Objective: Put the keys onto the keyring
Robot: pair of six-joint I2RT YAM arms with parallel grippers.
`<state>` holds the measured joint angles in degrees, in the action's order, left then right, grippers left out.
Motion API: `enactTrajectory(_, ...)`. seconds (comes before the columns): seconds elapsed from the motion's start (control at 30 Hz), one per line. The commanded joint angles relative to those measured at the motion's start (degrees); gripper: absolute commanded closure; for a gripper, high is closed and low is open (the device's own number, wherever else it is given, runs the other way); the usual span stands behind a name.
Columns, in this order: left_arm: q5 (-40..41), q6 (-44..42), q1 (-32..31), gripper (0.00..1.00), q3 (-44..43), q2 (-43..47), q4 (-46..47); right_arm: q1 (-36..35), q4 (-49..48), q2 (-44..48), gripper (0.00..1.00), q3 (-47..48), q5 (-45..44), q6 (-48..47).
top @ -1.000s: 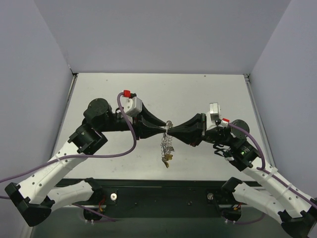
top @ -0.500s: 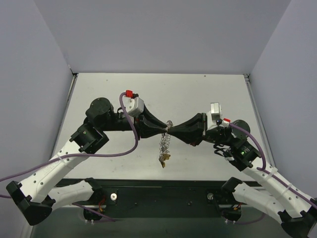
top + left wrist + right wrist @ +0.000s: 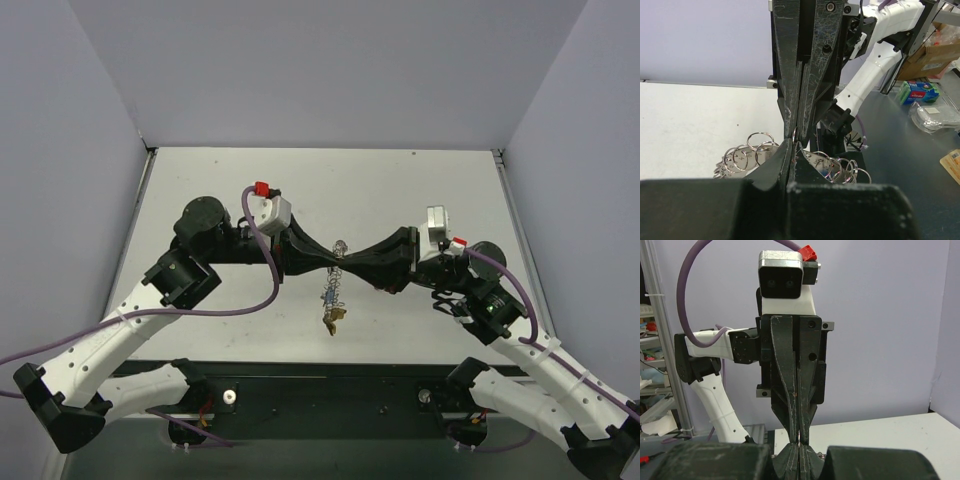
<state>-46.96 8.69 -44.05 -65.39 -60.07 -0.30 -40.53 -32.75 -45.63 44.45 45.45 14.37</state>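
2 grippers meet tip to tip above the white table (image 3: 420, 190): the left gripper (image 3: 330, 262), slightly open 1 second ago, now pinches the silvery coiled-wire keyring (image 3: 333, 290) that the right gripper (image 3: 348, 264) also clamps. It hangs between them, gold-yellow tag (image 3: 332, 318) lowest, seemingly steadied by both for threading.

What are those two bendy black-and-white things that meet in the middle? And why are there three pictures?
They are two robot arms bolted to a white table. One picture looks down from above; the other two come from little cameras on each wrist, looking along its own fingers. Each arm ends in a pincher called an end effector. The left end effector and right end effector meet tip to tip, both shut on the keyring, a bunch of silvery wire loops with a gold-yellow tag at its end.
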Motion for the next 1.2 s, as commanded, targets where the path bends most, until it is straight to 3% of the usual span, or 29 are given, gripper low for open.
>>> enactTrajectory(0.0,0.72,0.37,-0.77,1.00,-1.68,0.39,3.55,0.02,-5.22,1.41,0.96,-0.14,-0.53,0.40)
enactTrajectory(0.03,2.30,0.10,-0.68,1.00,-1.50,0.74,3.20,0.10,-4.69,2.11,0.89,-0.50,-1.24,-0.30)
enactTrajectory(0.07,3.18,-0.16,-0.77,1.00,-0.80,1.62,3.20,0.28,-3.47,2.90,0.71,-1.02,-3.77,-0.66)
enactTrajectory(0.13,5.90,-0.42,-0.68,1.00,-0.18,2.50,2.67,0.89,-1.80,5.80,0.49,-2.69,-6.67,-1.62)
enactTrajectory(0.17,6.52,-0.77,-0.77,1.00,0.34,3.38,2.49,0.98,-0.05,6.86,0.29,-3.31,-8.26,-3.19)
enactTrajectory(0.27,8.90,-1.48,-0.77,1.00,1.31,4.61,2.14,1.42,4.00,11.51,0.09,-5.68,-15.99,-6.19)
enactTrajectory(0.33,10.13,-1.92,-0.86,1.00,1.75,5.23,1.79,1.68,4.80,15.47,0.02,-7.35,-23.19,-7.25)
enactTrajectory(0.43,10.92,-2.10,-0.86,1.00,2.37,5.93,2.05,1.95,4.98,19.16,0.00,-9.99,-30.39,-8.30)
enactTrajectory(0.57,11.45,-2.27,-0.86,1.00,2.81,6.20,2.67,2.04,8.39,18.91,0.00,-9.12,-32.35,-9.01)
enactTrajectory(0.83,19.34,-0.35,-0.77,1.00,7.63,8.39,7.92,6.60,23.33,6.53,0.00,-4.72,-40.61,2.47)
enactTrajectory(0.97,23.14,1.50,0.02,1.00,11.33,10.06,9.26,15.46,26.42,0.99,0.00,-7.44,-37.11,11.08)
enactTrajectory(1.17,19.54,6.07,2.57,1.00,13.18,8.14,9.70,30.68,27.13,-11.39,0.03,-10.70,-24.90,20.25)
